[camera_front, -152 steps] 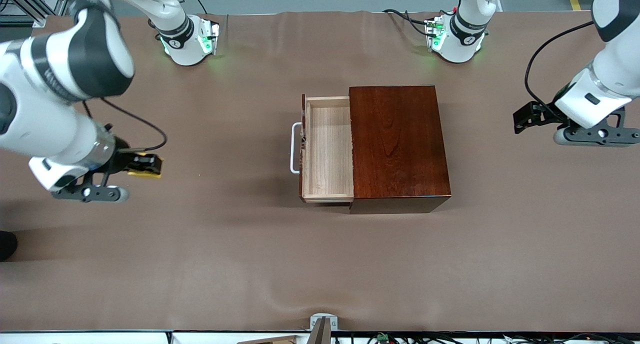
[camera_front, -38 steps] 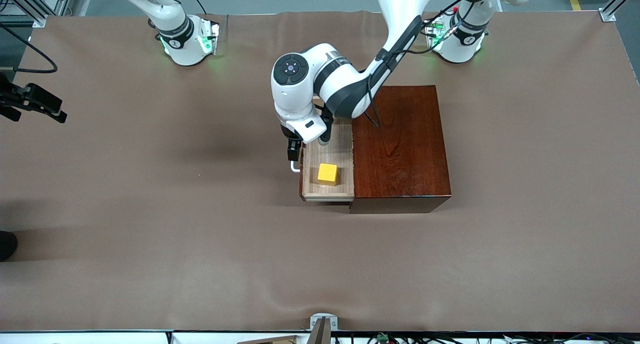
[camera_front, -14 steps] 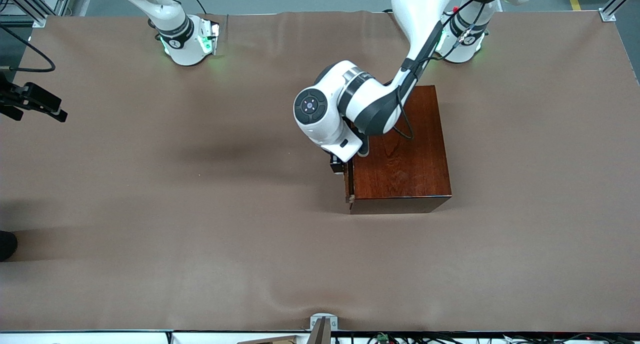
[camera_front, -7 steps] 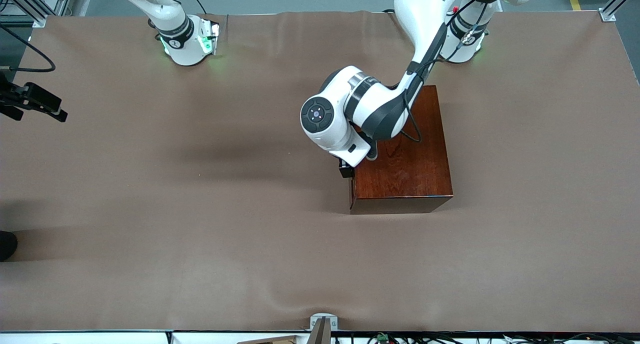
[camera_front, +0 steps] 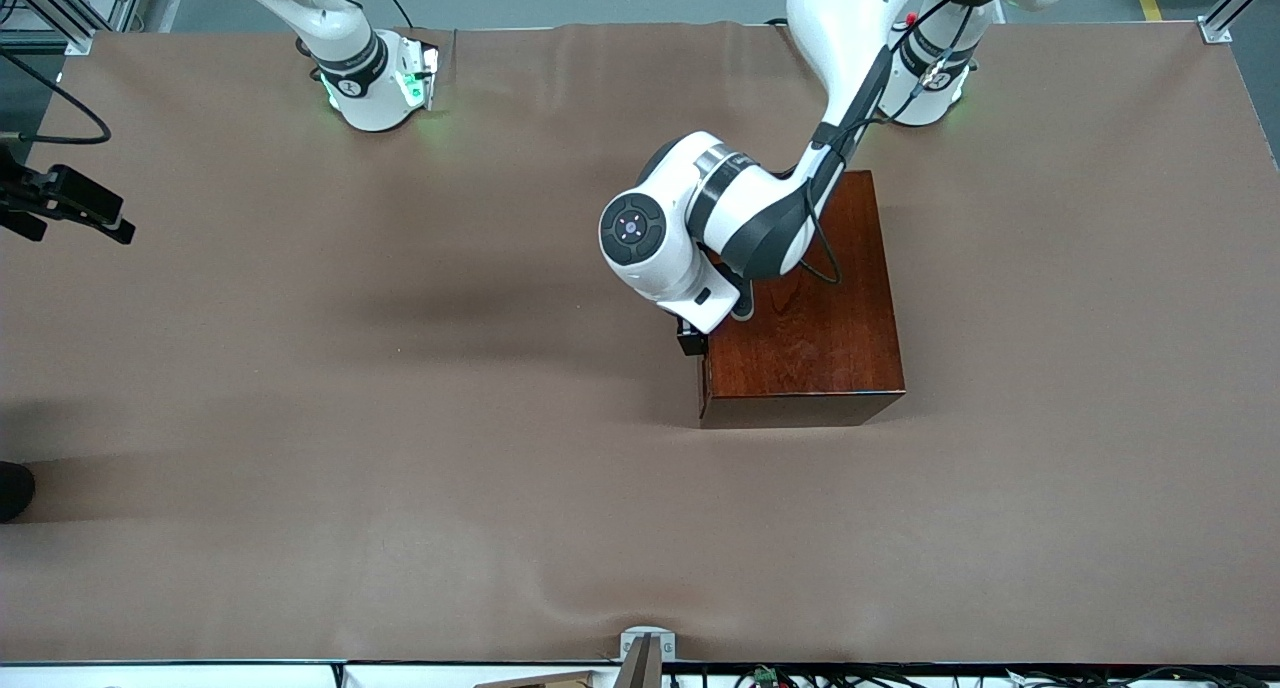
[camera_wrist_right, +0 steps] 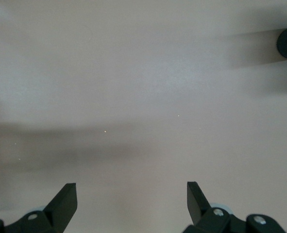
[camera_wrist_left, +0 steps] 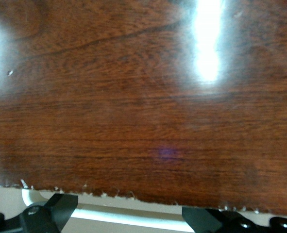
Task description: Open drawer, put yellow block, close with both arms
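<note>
While the right arm waits at its own end of the table, you have one dark reddish-brown wooden box [camera_front: 805,298] in the middle of the brown table [camera_front: 400,468], and its one drawer [camera_wrist_left: 143,97] sits pushed in flush, no pale interior showing. The yellow block shows in none of the three views, so you cannot tell where it is.

You see two arms. The left arm [camera_front: 740,218] reaches from its base over the box, and the left gripper [camera_front: 692,340] is at the drawer front, on the side of the box toward the right arm's end. In the left wrist view its two fingers [camera_wrist_left: 53,213] stand spread, one at each side of a stretch of the single white bar handle [camera_wrist_left: 128,213], with the glossy box top filling most of the view.

The right gripper [camera_wrist_right: 132,204] hangs over bare table, its two fingers wide apart and holding nothing.
</note>
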